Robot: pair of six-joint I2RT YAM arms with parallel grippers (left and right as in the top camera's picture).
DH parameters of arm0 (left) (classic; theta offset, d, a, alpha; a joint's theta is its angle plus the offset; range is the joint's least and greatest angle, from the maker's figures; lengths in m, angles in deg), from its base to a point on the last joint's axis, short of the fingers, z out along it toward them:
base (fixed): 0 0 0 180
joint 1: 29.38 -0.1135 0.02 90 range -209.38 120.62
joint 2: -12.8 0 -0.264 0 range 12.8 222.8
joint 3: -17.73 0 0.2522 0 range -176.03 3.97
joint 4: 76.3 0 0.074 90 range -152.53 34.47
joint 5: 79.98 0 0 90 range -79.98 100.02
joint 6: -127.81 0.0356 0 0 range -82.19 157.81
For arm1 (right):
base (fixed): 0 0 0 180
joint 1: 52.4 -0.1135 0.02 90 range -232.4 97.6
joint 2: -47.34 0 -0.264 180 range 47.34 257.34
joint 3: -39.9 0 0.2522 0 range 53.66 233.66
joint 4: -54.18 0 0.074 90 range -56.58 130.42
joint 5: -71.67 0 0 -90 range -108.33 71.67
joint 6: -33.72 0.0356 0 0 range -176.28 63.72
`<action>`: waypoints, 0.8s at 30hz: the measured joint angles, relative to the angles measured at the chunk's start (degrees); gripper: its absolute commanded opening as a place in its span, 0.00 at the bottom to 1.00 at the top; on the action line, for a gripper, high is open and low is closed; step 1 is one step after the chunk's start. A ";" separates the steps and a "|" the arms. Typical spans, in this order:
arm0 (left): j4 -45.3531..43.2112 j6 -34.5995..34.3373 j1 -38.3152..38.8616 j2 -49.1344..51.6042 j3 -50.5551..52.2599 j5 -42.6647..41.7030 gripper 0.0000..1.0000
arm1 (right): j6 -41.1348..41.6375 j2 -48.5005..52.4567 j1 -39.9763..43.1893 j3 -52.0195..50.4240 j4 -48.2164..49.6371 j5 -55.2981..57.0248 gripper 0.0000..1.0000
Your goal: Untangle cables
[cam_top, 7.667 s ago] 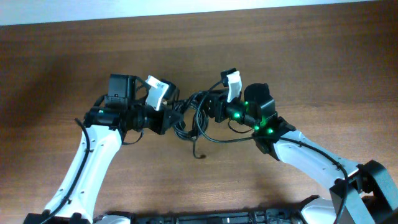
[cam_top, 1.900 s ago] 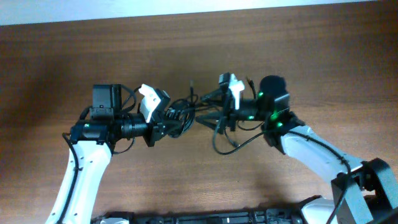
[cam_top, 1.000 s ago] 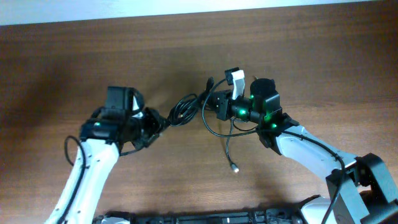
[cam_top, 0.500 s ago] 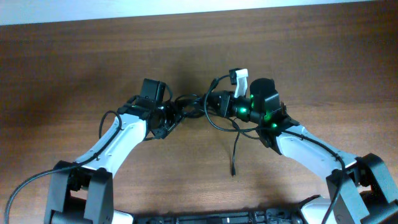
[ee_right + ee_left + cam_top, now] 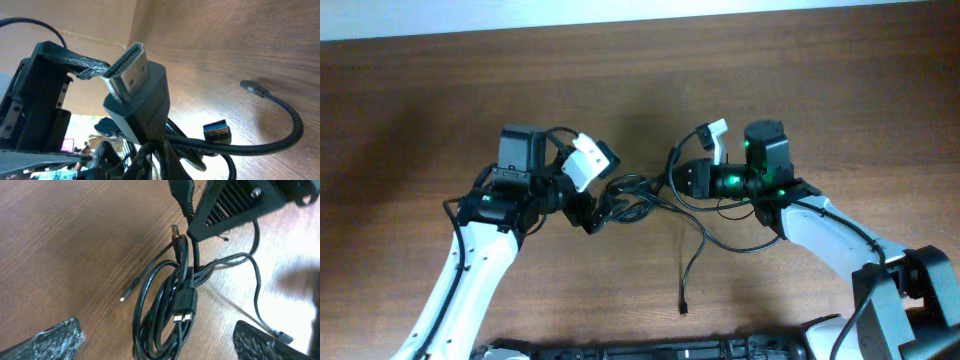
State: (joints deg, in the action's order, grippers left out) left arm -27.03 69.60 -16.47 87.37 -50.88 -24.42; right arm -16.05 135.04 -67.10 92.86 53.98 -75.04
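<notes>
Fingers, left: the left gripper (image 5: 592,210) is spread wide. Its fingers (image 5: 55,339) stand either side of the coil (image 5: 162,315) and touch nothing.
Fingers, right: the right gripper (image 5: 682,178) looks clamped on the cables (image 5: 632,192) at the far end of the coil. Its pads are hidden in its own view. I judge this from the cords running up into it and the HDMI plug (image 5: 135,85) standing raised just before its camera.
Table (image 5: 820,80): bare wood under the coil.
Where the cables are: bunched between the two grippers, several loops held up in the air and overlapping, with the strands crossing where the coil narrows toward the right gripper.
Tail (image 5: 695,262): one cord leaves the coil on the right gripper's side and runs well away toward the robot's base, ending in a small tip.
USB plug (image 5: 183,311): lies on top of the coil's loops with its silver mouth pointing at the left gripper.
Small plug (image 5: 125,298): in the air just beside the coil, on a thin cord of its own.
Handling: probably light and limp. The loops will drag one another, and a hard pull would tighten the crossings. The plug bodies are stiff and may snag in a loop.
Where to hold: on the sheath just behind a plug or on an outer loop, not on a metal tip. The USB cord looks the easiest take for the left.
</notes>
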 measured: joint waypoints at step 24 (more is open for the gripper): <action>-11.56 -61.66 3.93 19.06 0.70 23.39 0.00 | -5.22 2.71 -19.02 0.22 -1.68 31.47 0.33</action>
State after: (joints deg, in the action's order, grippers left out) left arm -38.59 7.95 -12.54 106.43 -50.18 -1.03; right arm -21.27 137.75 -86.12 93.08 52.30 -43.57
